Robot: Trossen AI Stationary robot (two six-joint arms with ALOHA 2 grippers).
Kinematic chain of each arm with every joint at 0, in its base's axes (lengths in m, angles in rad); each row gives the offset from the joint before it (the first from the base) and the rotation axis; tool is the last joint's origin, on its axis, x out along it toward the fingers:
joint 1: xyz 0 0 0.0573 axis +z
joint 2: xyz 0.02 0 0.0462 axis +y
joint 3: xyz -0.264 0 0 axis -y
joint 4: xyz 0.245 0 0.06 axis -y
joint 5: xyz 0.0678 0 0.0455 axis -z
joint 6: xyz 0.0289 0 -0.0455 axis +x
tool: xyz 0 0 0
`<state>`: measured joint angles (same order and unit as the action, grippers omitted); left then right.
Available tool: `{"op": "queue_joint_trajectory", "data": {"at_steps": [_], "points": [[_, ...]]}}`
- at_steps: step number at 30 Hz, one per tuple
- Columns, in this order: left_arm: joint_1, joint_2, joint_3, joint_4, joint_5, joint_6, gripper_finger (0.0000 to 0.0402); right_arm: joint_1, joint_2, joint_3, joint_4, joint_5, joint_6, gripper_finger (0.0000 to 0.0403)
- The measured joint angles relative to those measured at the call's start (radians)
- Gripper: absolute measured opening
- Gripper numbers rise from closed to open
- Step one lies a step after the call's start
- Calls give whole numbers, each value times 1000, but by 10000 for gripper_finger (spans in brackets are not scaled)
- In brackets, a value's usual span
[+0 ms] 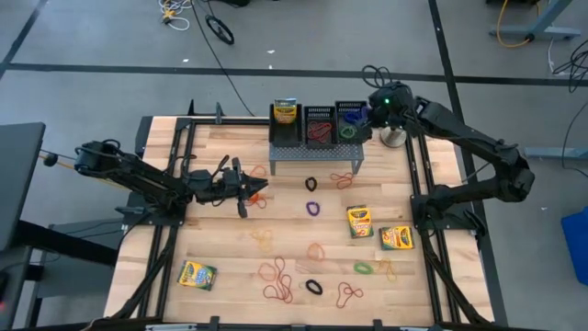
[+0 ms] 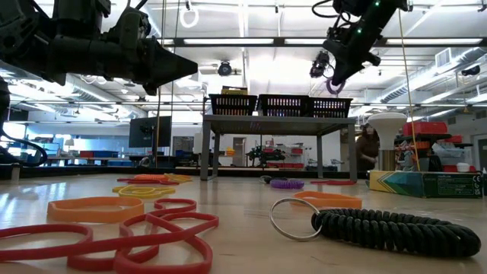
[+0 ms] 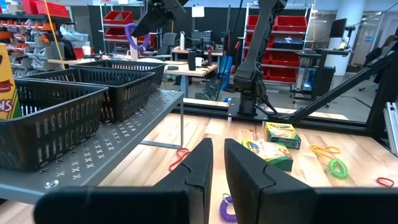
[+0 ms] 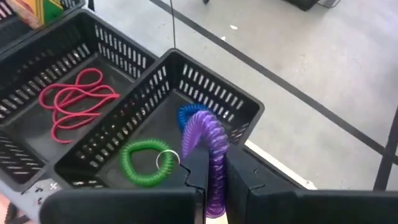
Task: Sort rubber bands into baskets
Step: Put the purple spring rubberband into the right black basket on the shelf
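- 3 baskets (image 1: 319, 124) sit on the grey stand (image 1: 317, 154); I see red bands (image 4: 73, 98) in the middle one, a green coil (image 4: 144, 162) and something blue in the right one.
- My right gripper (image 4: 211, 171) hangs over that right basket, fingers pinching a purple coil band (image 4: 208, 140).
- My left gripper (image 3: 217, 168) waits mid-table, fingers nearly together, empty.
- Many rubber bands (image 1: 280, 280) are left on the table (image 1: 220, 241); I judge sorting barely begun.

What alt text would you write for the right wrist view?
The right hand, seen from its wrist, is shut on a purple coiled band above the end basket, which holds a green coil and a blue one. The next basket holds red bands.
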<state>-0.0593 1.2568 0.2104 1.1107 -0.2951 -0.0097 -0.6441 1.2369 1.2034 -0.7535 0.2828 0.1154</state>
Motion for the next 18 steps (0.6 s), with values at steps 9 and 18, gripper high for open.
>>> {"op": "queue_joint_trajectory", "data": {"at_steps": [9, 18], "points": [[0, 0, 0, 0, 0, 1, 46, -54, 2, 1, -9, -52, 25, 28], [0, 0, 0, 0, 0, 2, 46, -88, 124, 2, 68, -176, 3, 33]]}}
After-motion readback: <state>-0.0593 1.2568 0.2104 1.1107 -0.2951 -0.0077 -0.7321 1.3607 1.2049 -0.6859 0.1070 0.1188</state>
